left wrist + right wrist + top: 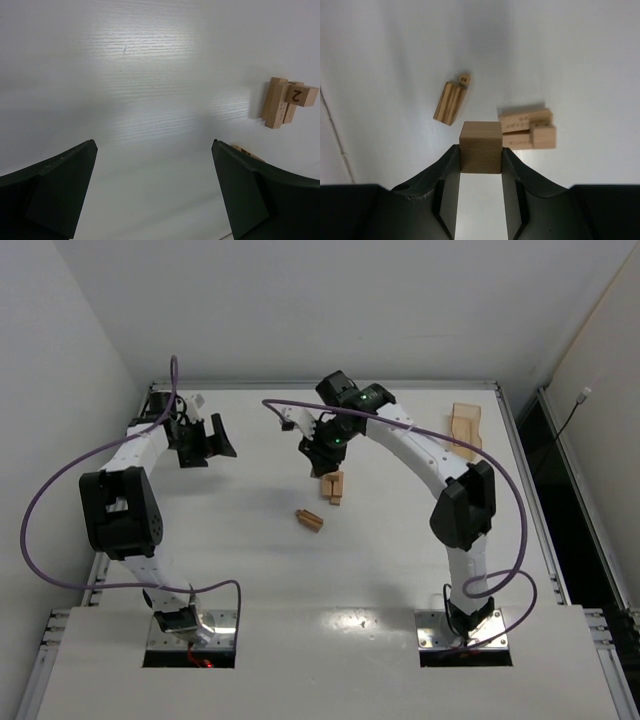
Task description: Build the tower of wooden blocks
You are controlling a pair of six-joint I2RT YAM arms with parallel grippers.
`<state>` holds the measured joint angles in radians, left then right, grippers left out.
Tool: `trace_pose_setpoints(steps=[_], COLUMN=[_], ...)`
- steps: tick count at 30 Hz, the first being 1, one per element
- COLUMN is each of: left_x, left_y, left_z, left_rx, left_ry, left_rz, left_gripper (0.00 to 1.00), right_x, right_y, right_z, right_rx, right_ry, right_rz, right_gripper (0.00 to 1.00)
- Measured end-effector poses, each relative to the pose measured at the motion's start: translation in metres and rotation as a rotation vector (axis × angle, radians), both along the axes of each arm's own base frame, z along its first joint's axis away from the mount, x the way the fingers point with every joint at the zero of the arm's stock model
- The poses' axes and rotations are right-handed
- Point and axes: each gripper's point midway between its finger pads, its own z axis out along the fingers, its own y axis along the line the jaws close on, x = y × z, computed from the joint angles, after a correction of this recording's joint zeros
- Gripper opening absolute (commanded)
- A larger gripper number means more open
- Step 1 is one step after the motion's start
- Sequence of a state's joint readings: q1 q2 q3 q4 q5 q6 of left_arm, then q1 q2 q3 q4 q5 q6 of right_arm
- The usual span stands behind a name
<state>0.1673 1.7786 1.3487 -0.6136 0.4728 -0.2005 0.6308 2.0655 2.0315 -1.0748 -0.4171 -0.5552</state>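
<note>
A small stack of tan wood blocks (333, 487) lies mid-table; it also shows in the right wrist view (527, 129) and the left wrist view (285, 101). A loose striped bar (309, 519) lies just in front of it, also seen in the right wrist view (450, 102). My right gripper (318, 462) is shut on a wood cube (480, 147), held above the table just beside the stack. My left gripper (215, 443) is open and empty over bare table to the left, with its fingers (55, 190) wide apart.
A flat light-wood tray (464, 426) lies at the back right near the table's edge. Purple cables loop around both arms. White walls close in the left and back sides. A block's edge (245, 151) peeks from behind my left gripper's right finger.
</note>
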Motion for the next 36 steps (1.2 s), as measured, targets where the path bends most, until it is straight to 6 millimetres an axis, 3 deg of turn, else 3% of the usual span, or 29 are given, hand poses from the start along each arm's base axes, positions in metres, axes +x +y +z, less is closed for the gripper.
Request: trace_pose_setpoints(steps=[8,11,16,21,28,36], left_x=[-0.016,-0.022,-0.021,-0.024,-0.026,-0.026], left_y=[0.01,0.012,0.021,0.032,0.035,0.034], left_z=[0.005,0.011,0.023,0.026,0.023,0.021], left_rx=[0.085,0.142,0.237,0.293,0.332,0.331], left_ry=[-0.017,-0.032,-0.069,-0.08,-0.073,-0.07], left_rz=[0.104,0.158,0.26,0.333,0.343,0.328], left_gripper=[0.99,0.99,0.99,0.99,0.99,0.99], right_x=[-0.031,-0.037,-0.029,-0.011,-0.007,-0.004], right_y=[-0.045,-0.056,-0.063,-0.047,-0.04,-0.034], right_z=[-0.047,-0.051,-0.046,-0.038,-0.059,-0.067], right_rx=[-0.168,-0.221,-0.221,-0.133,-0.083,-0.03], right_ry=[0.125,0.08,0.031,0.045,0.201,0.269], right_rz=[-0.515,-0.74,-1.044,-1.204,-1.331,-1.38], right_gripper=[0.0,0.0,0.0,0.0,0.0,0.0])
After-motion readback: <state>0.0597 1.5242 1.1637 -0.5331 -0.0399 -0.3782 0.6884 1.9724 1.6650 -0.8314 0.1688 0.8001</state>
